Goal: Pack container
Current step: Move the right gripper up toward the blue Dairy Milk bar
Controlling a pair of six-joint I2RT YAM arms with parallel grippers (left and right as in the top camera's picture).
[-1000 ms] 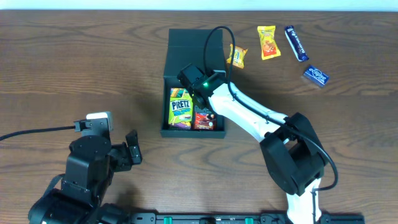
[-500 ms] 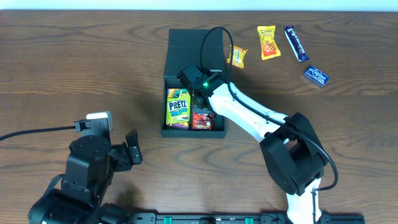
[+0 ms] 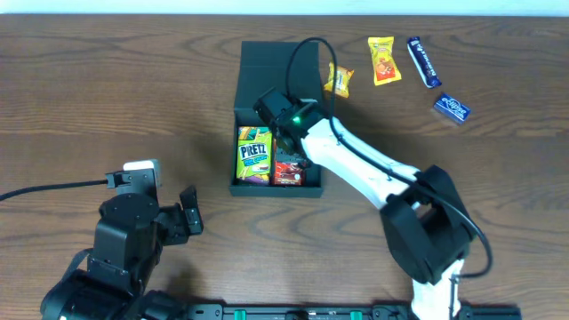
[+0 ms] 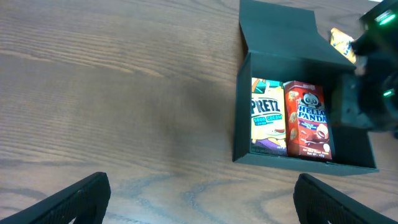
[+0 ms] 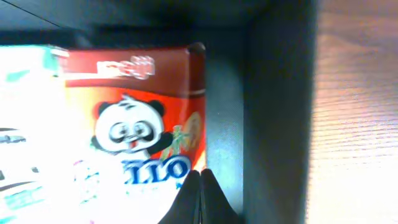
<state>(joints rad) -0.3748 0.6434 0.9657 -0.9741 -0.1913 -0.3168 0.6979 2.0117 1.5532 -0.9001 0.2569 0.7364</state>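
Right fingers (image 5: pixel 191 196) pressed together, gripping nothing, tips low inside container (image 3: pixel 276 189), over Hello Panda box (image 5: pixel 137 124) edge beside right wall. Left fingers (image 4: pixel 81 199) spread wide, idle above bare worktop (image 3: pixel 107 98). Container mid-worktop, lid flap open. Packed side by side: Pretz packet (image 4: pixel 267 121), Hello Panda box. Judged about one-third done. Loose outside: yellow packet (image 3: pixel 339 80), orange packet (image 3: pixel 383 60), blue bar (image 3: pixel 423 61), blue packet (image 3: pixel 452 108). Free strip along right wall; wall edges crowd wrist.

In the container (image 3: pixel 276 189), the Pretz packet (image 3: pixel 255 153) lies left of the Hello Panda box (image 3: pixel 289 171), touching it. Four snack packets (image 3: pixel 383 60) lie on the table (image 3: pixel 107 89), right of the container.
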